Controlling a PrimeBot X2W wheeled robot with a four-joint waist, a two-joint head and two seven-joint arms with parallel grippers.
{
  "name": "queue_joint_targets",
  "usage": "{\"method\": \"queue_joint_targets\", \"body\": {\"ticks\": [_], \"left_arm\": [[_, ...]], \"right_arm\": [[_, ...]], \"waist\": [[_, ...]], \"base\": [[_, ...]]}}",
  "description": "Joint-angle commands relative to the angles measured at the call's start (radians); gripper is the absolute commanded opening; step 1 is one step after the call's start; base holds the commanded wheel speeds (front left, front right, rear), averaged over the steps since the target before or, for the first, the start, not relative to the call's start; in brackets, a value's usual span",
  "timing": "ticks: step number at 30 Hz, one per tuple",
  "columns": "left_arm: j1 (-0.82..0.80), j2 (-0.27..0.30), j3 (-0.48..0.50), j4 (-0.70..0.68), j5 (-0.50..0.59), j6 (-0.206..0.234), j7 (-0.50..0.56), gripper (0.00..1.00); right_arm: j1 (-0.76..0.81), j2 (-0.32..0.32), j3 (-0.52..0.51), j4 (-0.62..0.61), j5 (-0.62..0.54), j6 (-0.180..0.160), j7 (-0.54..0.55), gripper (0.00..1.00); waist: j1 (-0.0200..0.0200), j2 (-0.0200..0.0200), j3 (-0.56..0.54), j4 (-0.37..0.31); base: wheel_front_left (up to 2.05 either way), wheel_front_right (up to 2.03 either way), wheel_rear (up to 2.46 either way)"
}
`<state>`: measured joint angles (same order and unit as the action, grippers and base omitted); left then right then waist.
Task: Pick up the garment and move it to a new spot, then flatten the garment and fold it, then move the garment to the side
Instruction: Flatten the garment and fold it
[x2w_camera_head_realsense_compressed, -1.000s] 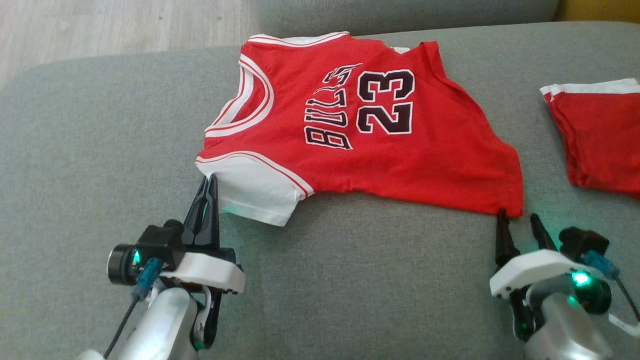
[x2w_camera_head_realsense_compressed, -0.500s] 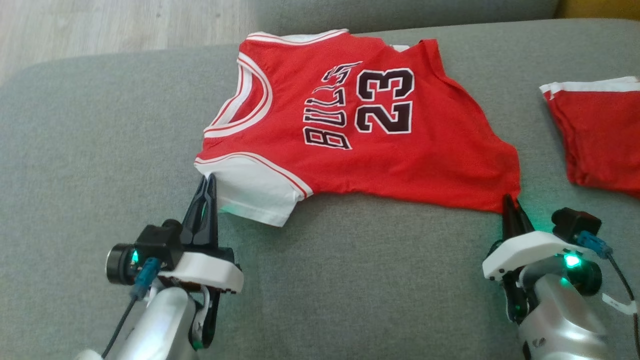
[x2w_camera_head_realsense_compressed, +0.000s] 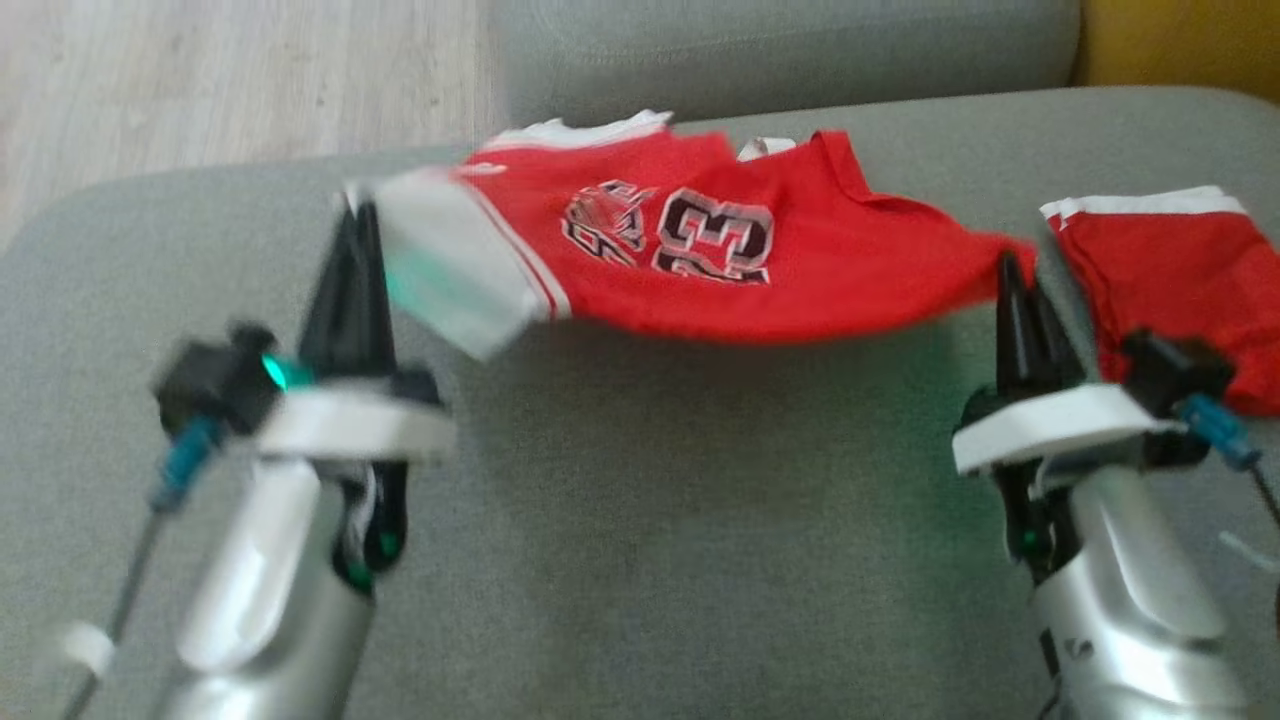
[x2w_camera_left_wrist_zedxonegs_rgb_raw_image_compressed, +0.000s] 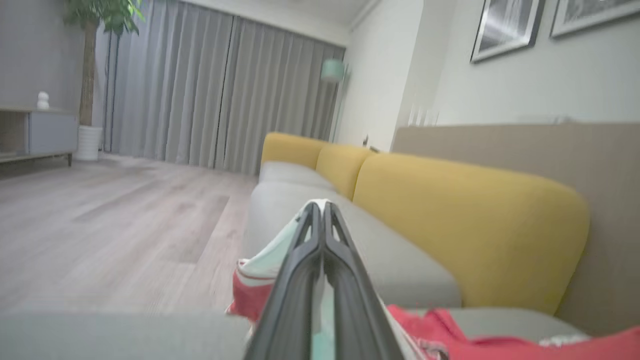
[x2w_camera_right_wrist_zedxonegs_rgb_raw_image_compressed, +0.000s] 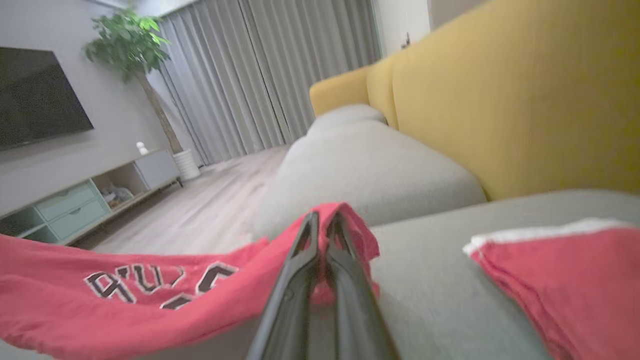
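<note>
The garment is a red jersey with a white sleeve and black "23" lettering, raised at its near edge above the grey sofa seat. My left gripper is shut on the white sleeve corner, seen up close as pale cloth between the fingers. At the right, my right gripper is shut on the red hem corner, which wraps over its fingertips. The garment sags between the two grips, its far edge still on the seat.
A second red garment with white trim lies on the seat at the right, close to my right gripper. Yellow back cushions rise behind the seat. Wooden floor lies beyond the sofa's left end.
My right gripper has closed on the hem corner. Both grippers have risen and moved forward, lifting the jersey's near edge off the seat. The picture is blurred with motion.
</note>
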<state>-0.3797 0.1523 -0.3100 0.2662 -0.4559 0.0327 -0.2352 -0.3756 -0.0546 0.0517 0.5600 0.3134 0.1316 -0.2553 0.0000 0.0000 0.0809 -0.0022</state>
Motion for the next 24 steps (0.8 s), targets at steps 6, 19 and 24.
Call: {"method": "queue_joint_targets", "body": {"ticks": [6, 19, 24], "left_arm": [[-0.204, 0.027, 0.1, -0.2, -0.066, -0.007, 0.053, 0.0], [-0.284, 0.063, 0.171, -0.561, -0.141, 0.094, 0.263, 0.0], [-0.373, 0.12, 0.181, -0.443, -0.156, 0.081, 0.352, 0.0]], "right_arm": [[-0.116, -0.012, -0.006, -0.262, -0.087, -0.001, 0.058, 0.0], [-0.087, -0.078, -0.067, -0.784, -0.089, -0.001, 0.373, 0.0], [-0.139, -0.072, -0.084, -0.795, -0.106, -0.001, 0.466, 0.0]], "waist": [[0.0, 0.0, -0.049, -0.003], [0.0, 0.0, -0.023, -0.009], [0.0, 0.0, 0.083, -0.004]], "base": [[0.0, 0.0, 0.0], [0.0, 0.0, 0.0], [0.0, 0.0, 0.0]]}}
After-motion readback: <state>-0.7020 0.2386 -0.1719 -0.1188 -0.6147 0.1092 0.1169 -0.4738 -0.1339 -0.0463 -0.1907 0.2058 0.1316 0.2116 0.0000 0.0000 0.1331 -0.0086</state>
